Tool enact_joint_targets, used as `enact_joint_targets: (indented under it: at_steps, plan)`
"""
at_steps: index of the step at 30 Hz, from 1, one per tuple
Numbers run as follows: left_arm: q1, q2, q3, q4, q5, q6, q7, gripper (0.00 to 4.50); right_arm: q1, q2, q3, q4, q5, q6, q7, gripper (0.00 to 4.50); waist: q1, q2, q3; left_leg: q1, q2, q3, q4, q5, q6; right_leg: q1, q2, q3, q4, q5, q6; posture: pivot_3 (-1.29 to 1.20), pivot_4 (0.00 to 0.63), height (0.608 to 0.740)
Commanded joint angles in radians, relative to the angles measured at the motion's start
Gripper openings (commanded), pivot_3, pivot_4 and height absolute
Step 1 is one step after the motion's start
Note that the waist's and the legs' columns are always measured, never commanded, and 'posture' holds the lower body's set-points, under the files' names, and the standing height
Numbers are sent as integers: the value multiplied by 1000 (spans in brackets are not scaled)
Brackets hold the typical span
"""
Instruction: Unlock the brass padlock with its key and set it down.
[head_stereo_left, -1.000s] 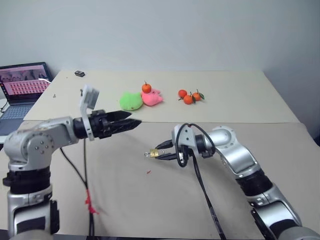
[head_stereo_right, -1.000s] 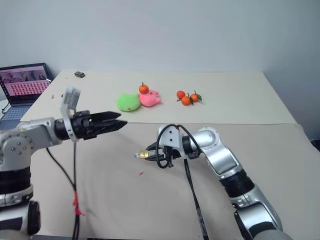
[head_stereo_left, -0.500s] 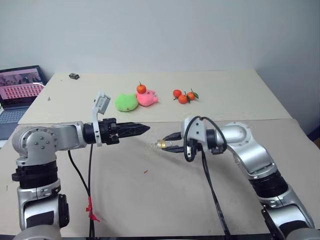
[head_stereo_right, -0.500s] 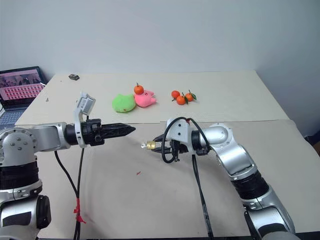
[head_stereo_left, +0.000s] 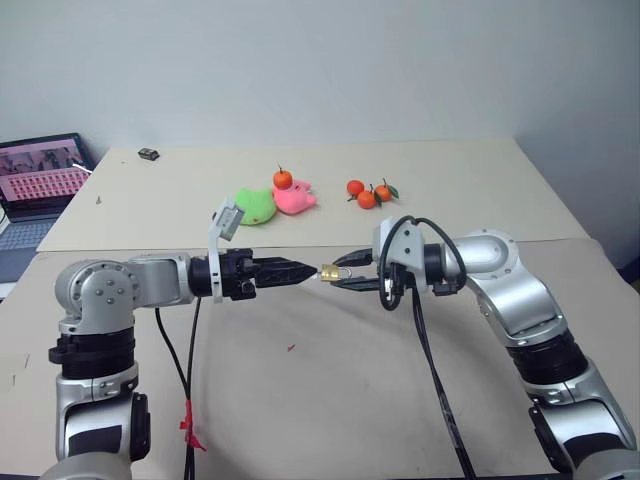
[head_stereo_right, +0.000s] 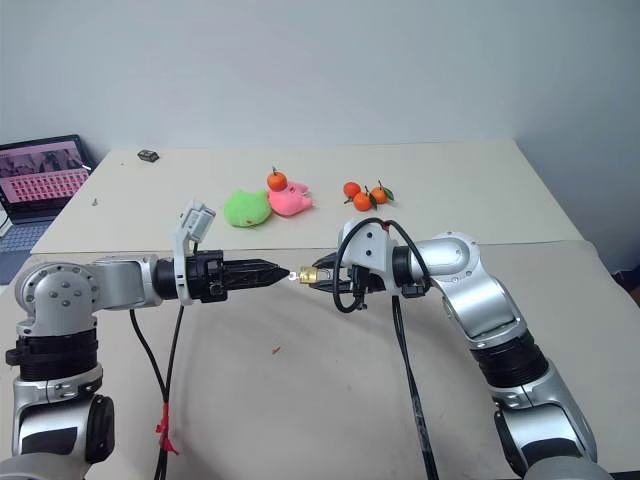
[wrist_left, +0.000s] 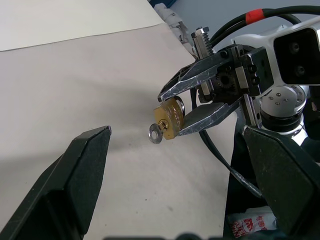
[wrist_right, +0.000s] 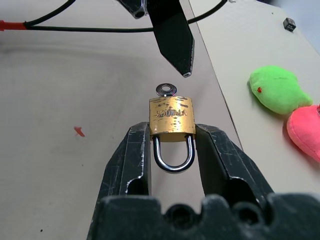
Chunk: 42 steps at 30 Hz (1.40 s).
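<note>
The right gripper (wrist_right: 171, 150) is clamped on the brass padlock (wrist_right: 171, 116), one finger pressed against each side of the gold body, holding it in the air above the table (head_stereo_left: 330, 400). The silvery shackle (wrist_right: 173, 156) loops back between the two fingers toward the wrist, and the key (wrist_right: 165, 90) sits in the keyhole at the opposite end, its round bow projecting outward. In the left eye view the padlock (head_stereo_left: 331, 271) lies near the centre of the scene, with the right gripper (head_stereo_left: 345, 274) reaching in from 3 o'clock and the left gripper (head_stereo_left: 300, 270) from 9 o'clock, both roughly level. The left gripper (wrist_left: 175, 170) has its fingers spread wide apart and holds nothing; its fingertips stand just short of the key bow, which faces them, though contact cannot be judged. On the table below the padlock, toward 7 o'clock, lies a small red fleck (head_stereo_left: 290, 348). Farther back, toward 12 o'clock, rest a green plush toy (head_stereo_left: 256, 208) and a pink plush toy (head_stereo_left: 295, 198) touching each other, with a small orange (head_stereo_left: 283, 179) on top where they meet and a cluster of oranges (head_stereo_left: 368, 192) just beside them toward 1 o'clock. An open laptop (head_stereo_left: 38, 175) stands at 10 o'clock, off the table's edge.
</note>
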<state>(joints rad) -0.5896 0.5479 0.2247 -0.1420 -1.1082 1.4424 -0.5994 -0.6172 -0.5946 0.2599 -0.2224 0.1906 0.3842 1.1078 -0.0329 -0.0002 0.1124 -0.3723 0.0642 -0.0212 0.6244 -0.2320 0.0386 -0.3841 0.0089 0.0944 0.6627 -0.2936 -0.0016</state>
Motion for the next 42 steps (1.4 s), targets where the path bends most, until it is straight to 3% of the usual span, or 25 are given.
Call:
enact_joint_targets:
  at_steps: [1,11,15,24,27,31,42]
  plan:
    - [-22,-2,4,-10,-20,-7,-7,3336,-24,-8,-47,-39,36,4,-7,915,0,0,0,0,0,0,0,0,0,0,0,0,0,0,0,0,150,660]
    - [-17,-13,5,-17,-32,-2,-5,3336,-15,-24,-56,-116,83,68,-24,915,-2,1,-1,2,0,0,-3,1,-1,2,1,0,-2,-3,6,0,150,660]
    - [-20,-13,6,-14,-40,-2,-4,2238,-21,-26,-54,-129,93,84,-32,915,-2,1,-1,4,0,0,-11,3,-5,5,1,0,-6,-3,6,0,150,660]
    - [-33,-12,6,1,-54,-1,-6,2238,-20,-30,-52,-139,95,96,-37,915,-1,1,-1,4,0,-1,-11,5,-8,5,0,0,-7,-4,6,0,150,660]
    - [-41,-16,3,10,-56,-3,-7,1507,-23,-31,-55,-139,96,98,-37,915,-1,1,-1,4,0,-1,-12,6,-10,5,0,0,-6,-4,7,0,150,660]
    - [-47,-19,3,17,-62,-2,-12,24,-25,-31,-56,-140,96,100,-37,915,-2,1,0,4,0,-1,-12,7,-11,5,0,0,-6,-4,7,0,150,660]
    - [-53,-10,-16,25,-65,3,-41,24,-46,-41,-62,-142,107,114,-43,915,-2,0,0,3,0,-1,-12,7,-12,3,0,0,-6,-4,7,0,150,660]
